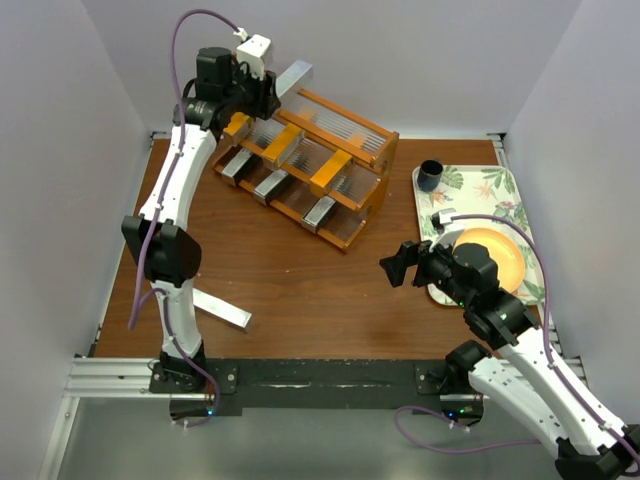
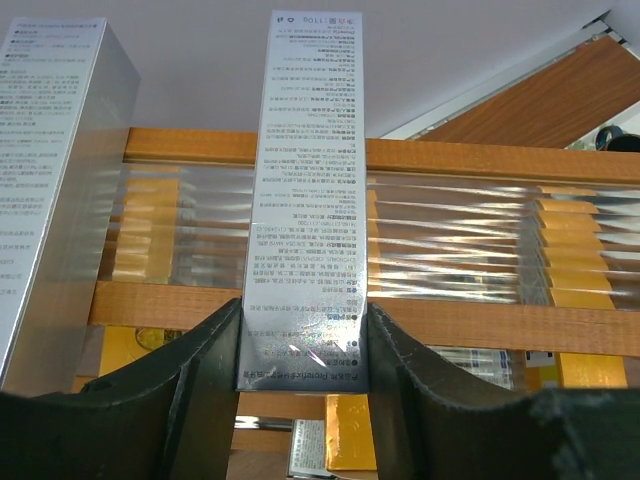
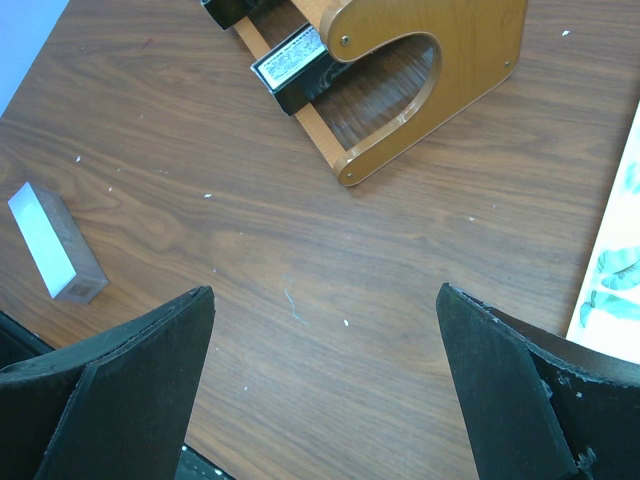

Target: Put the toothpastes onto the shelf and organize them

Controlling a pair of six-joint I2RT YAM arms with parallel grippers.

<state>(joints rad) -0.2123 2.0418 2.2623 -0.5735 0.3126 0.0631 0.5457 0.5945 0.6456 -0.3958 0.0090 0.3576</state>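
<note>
My left gripper (image 1: 262, 95) is up at the back left end of the wooden shelf (image 1: 345, 215), shut on a silver toothpaste carton (image 2: 310, 180) that points out over the top rail (image 2: 450, 160). Both fingers press the carton's sides near its lower end. A second silver carton (image 2: 60, 180) shows close by at the left of the left wrist view. On the tiers lie orange cartons (image 1: 283, 140) and silver ones (image 1: 270, 183). One silver carton (image 1: 222, 310) lies loose on the table. My right gripper (image 1: 398, 266) hangs open over bare table, nothing between its fingers.
A leaf-patterned tray (image 1: 500, 185) at the right holds an orange bowl (image 1: 492, 255) and a dark cup (image 1: 430, 175). The shelf's curved wooden side (image 3: 440, 60) stands ahead of the right gripper. The loose carton (image 3: 55, 245) lies to its left.
</note>
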